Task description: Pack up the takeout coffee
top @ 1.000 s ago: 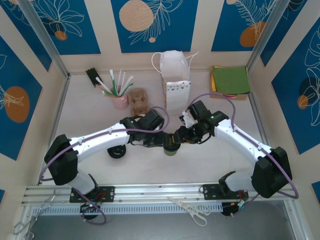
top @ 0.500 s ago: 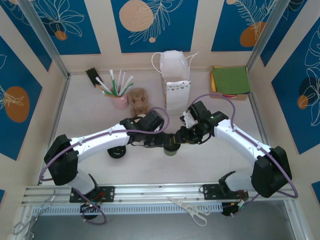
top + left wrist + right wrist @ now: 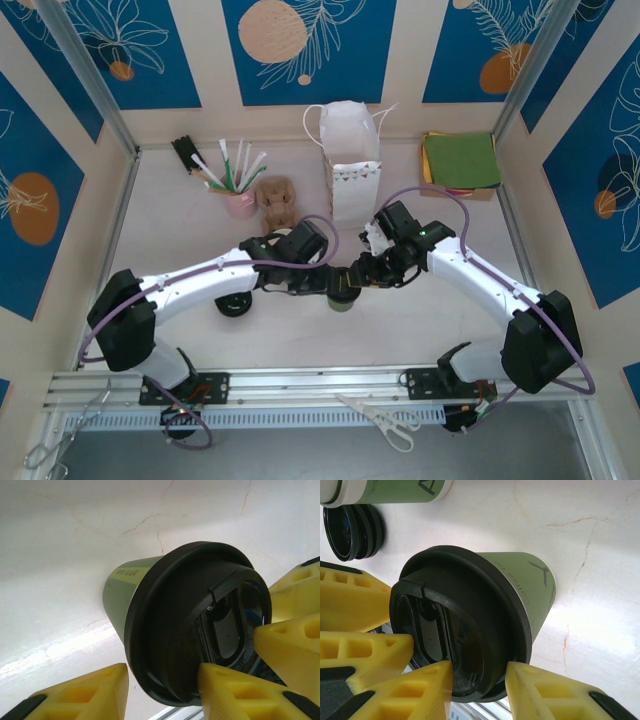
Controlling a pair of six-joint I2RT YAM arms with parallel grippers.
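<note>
Nothing fancy going on here. The pale table (image 3: 420, 330) is topped at the back by a tall white bag (image 3: 350, 160), stood upright. A little in front of it, near the middle of the table, the takeout coffee (image 3: 343, 292) is stood upright with its black lid on.

It's flanked on both sides. The left gripper (image 3: 162, 672) is partly closed, with its yellow fingers still apart at the lid's rim. The right gripper (image 3: 479, 667) is partly open at the rim the same way from the opposite side.

A small stack of black lids (image 3: 350, 532) is parked just beside a lidless green cup (image 3: 385, 490).
</note>
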